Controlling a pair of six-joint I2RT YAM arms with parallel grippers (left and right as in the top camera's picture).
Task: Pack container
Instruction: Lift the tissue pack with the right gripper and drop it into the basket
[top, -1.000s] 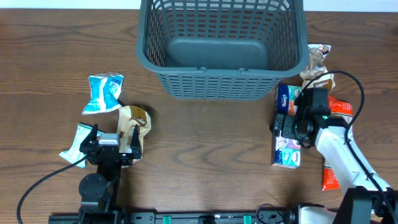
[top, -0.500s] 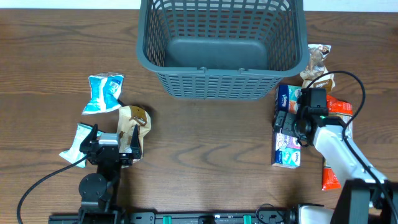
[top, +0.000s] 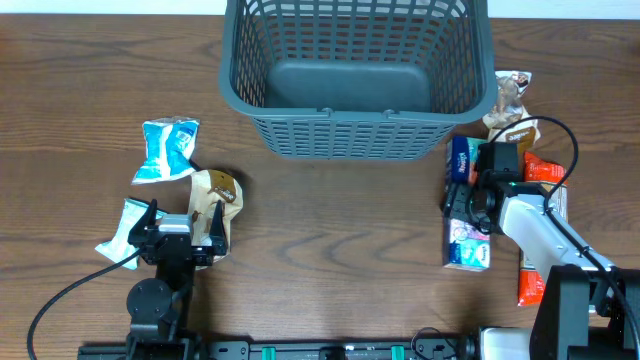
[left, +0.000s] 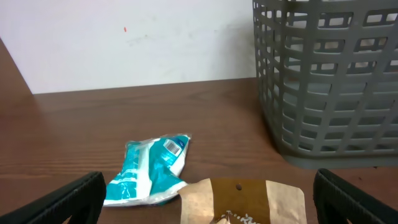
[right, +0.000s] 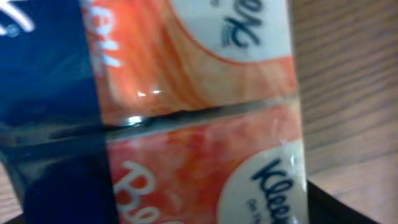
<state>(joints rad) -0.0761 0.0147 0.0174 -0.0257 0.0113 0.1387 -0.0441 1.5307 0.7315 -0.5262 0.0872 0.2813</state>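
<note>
The container (top: 350, 108), a large dark grey slotted basket, stands at the back middle of the table with nothing in it; its wall (left: 323, 93) fills the right of the left wrist view. My right gripper (top: 466, 195) is down over a blue and orange tissue pack (top: 466, 245) just right of the basket. That pack (right: 199, 93) fills the right wrist view, lying between the jaws (right: 186, 208), and only one dark fingertip (right: 348, 208) shows, at its edge. My left gripper (top: 183, 222) stands open, its fingers either side of a brown paper packet (left: 242, 199).
A teal packet (top: 168, 150) lies left of the brown packet (top: 212, 195), and another teal one (top: 125, 232) lies beside the left arm. Behind the right arm are a brown snack bag (top: 510, 100) and one long red-orange packet (top: 545, 170).
The right gripper has drawn its jaws in around the tissue pack, and the pack has shifted slightly right and turned. The left arm has not moved.
</note>
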